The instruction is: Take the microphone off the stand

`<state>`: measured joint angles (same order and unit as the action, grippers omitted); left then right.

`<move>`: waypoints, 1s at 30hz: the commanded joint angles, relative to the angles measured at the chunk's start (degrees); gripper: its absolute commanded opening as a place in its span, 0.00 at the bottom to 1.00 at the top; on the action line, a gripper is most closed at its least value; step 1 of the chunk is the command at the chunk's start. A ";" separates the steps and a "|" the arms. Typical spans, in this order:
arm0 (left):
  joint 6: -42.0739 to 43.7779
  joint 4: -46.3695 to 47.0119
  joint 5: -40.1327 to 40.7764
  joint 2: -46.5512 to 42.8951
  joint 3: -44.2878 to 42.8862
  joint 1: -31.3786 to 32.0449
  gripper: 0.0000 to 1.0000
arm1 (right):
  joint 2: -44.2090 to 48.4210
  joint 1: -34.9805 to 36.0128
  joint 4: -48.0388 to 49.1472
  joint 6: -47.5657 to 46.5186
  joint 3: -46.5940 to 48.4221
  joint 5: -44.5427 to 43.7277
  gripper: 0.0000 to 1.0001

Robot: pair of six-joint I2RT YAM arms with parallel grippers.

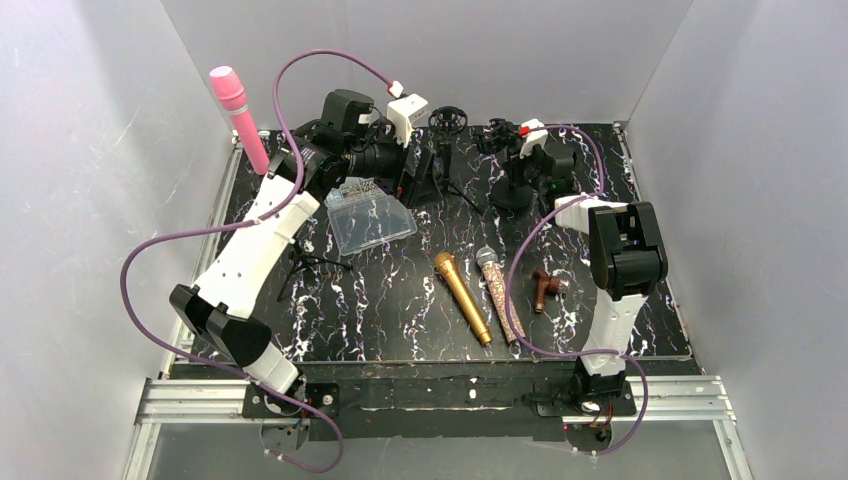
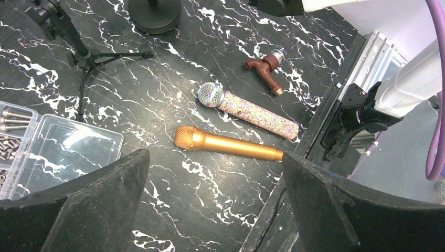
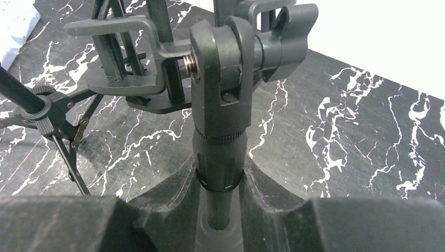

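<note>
A pink microphone [image 1: 238, 115] stands upright at the far left, on a tripod stand whose legs [image 1: 310, 265] show under my left arm. A black round-based stand [image 1: 512, 192] is at the back right. My right gripper [image 1: 517, 150] [image 3: 220, 178] is shut on its post [image 3: 219, 142]; its clip [image 3: 123, 58] at the top holds nothing. A gold microphone [image 1: 462, 297] [image 2: 225, 144] and a glittery microphone [image 1: 500, 293] [image 2: 249, 112] lie side by side on the table. My left gripper [image 1: 415, 172] [image 2: 215, 202] hangs open above the table, nothing between its fingers.
A clear plastic box [image 1: 368, 215] [image 2: 63, 149] with screws lies left of centre. Another black tripod stand [image 1: 450, 125] [image 2: 78, 50] is at the back centre. A small brown tap-shaped piece [image 1: 545, 288] [image 2: 266, 71] lies right of the microphones. Grey walls enclose the table on three sides.
</note>
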<state>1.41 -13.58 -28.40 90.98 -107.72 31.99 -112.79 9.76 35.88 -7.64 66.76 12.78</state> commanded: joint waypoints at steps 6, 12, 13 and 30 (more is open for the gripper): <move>-0.98 0.47 -2.86 -0.89 -0.96 -0.35 0.98 | 2.92 -0.10 9.77 -0.63 -4.38 -3.01 0.15; -0.97 0.57 -2.87 -1.74 -0.13 -0.35 0.98 | 3.69 -0.09 7.22 -0.54 -4.47 -4.32 0.37; -0.90 0.50 -2.89 -2.02 0.11 -0.35 0.98 | 3.85 -0.09 7.46 -0.56 -4.79 -4.54 0.39; 2.39 -1.54 -1.48 -5.16 1.87 -0.42 0.98 | 9.82 -0.10 11.89 -5.16 -11.29 -6.78 0.72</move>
<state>1.26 -12.75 -29.12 89.45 -105.80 31.99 -107.90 9.76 43.62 -10.55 56.93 7.64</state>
